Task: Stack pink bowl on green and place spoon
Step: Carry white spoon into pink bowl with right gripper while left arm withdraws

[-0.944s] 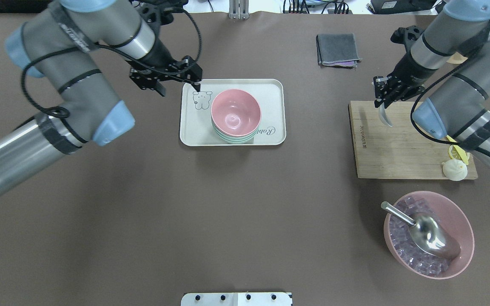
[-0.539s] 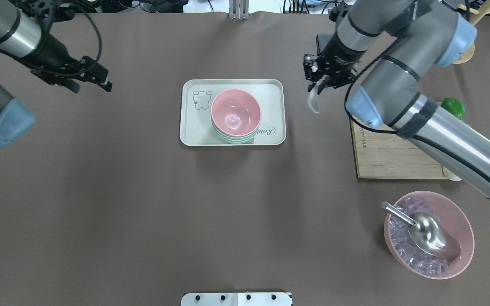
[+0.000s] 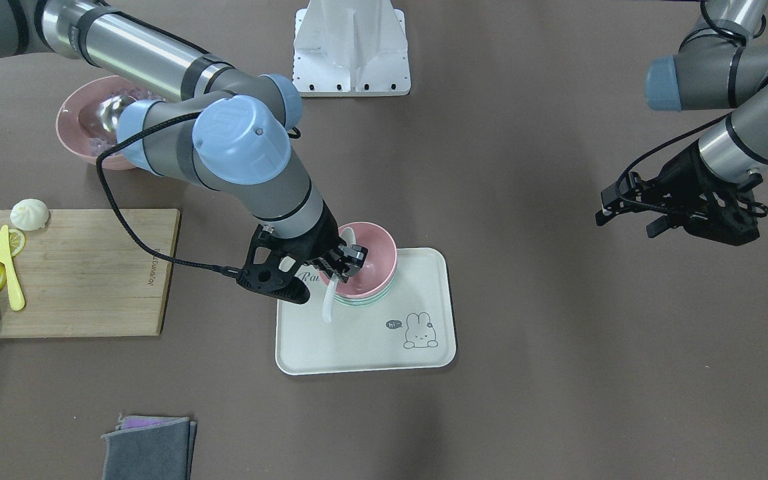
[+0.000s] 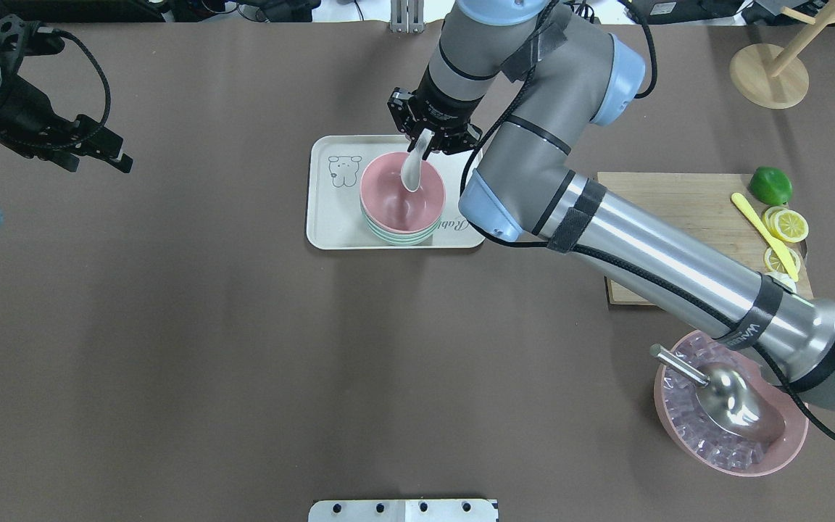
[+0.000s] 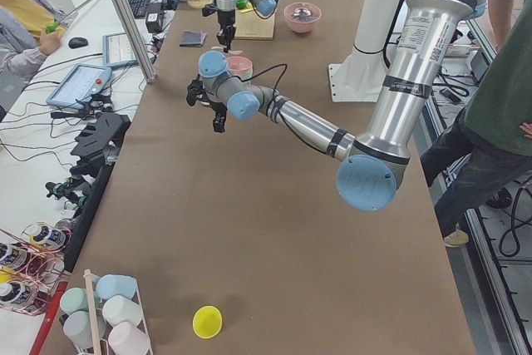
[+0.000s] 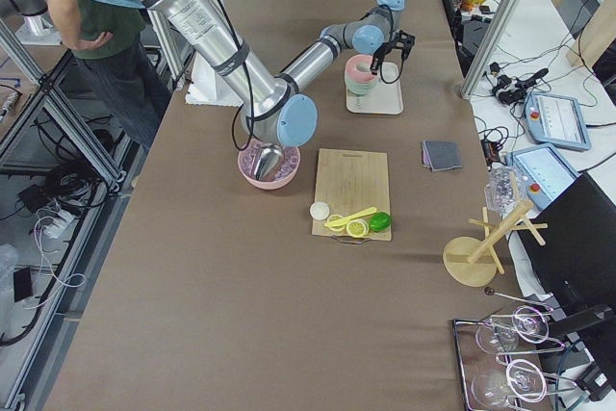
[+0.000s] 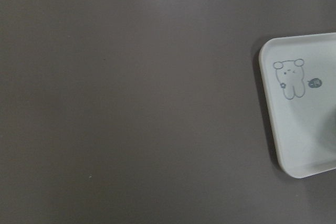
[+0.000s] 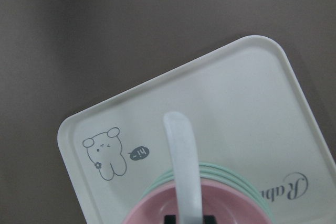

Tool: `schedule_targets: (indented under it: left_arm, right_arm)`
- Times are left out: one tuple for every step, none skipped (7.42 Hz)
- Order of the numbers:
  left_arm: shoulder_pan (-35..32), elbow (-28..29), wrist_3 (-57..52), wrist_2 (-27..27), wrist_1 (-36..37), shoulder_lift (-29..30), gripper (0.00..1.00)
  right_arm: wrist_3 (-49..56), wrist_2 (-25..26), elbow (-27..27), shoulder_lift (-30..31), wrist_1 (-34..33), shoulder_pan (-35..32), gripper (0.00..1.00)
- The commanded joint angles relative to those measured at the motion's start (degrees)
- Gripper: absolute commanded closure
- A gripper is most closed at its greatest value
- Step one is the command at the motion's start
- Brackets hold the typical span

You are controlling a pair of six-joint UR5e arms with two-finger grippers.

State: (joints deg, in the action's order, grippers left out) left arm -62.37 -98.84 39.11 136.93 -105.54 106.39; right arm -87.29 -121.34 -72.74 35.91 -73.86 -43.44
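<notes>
The pink bowl [image 4: 388, 199] sits nested in the green bowl [image 4: 397, 238] on the cream tray [image 4: 330, 214]. My right gripper [image 4: 425, 141] is shut on a white spoon [image 4: 412, 172] and holds it tilted, its scoop end down inside the pink bowl. In the front-facing view the gripper [image 3: 347, 260] is at the bowl's rim and the spoon's handle [image 3: 328, 301] sticks out over the tray [image 3: 357, 347]. The right wrist view shows the spoon [image 8: 181, 161] above the pink bowl [image 8: 157, 212]. My left gripper [image 4: 101, 161] is open and empty, far left of the tray.
A wooden cutting board [image 4: 671, 210] with a lime [image 4: 769, 185], lemon slices and a yellow knife lies to the right. A pink bowl of ice [image 4: 787, 442] with a metal scoop [image 4: 733, 402] stands front right. A grey cloth [image 3: 147, 450] lies beyond the tray.
My right arm has carried the spoon from over the cutting board leftward to the pink bowl. My left arm has pulled back from the tray to the far left.
</notes>
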Motion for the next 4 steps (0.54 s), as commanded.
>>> schedule_targets:
  left_arm:
    - [0.0, 0.1, -0.1, -0.1, 0.0, -0.2, 0.02]
    - [0.0, 0.0, -0.1, -0.1, 0.1, -0.1, 0.02]
    - [-0.1, 0.1, -0.1, -0.1, 0.2, -0.1, 0.02]
    - [-0.1, 0.1, -0.1, -0.3, 0.2, -0.1, 0.02]
  right_arm:
    - [-1.4, 1.7, 2.5, -1.0, 2.4, 2.1, 0.03]
    - [-1.0, 2.6, 0.9, -0.1, 2.2, 2.5, 0.0]
    - [-0.7, -0.1, -8.7, 7.9, 2.1, 1.4, 0.0]
    - [3.1, -6.4, -17.5, 16.3, 1.4, -4.0, 0.0]
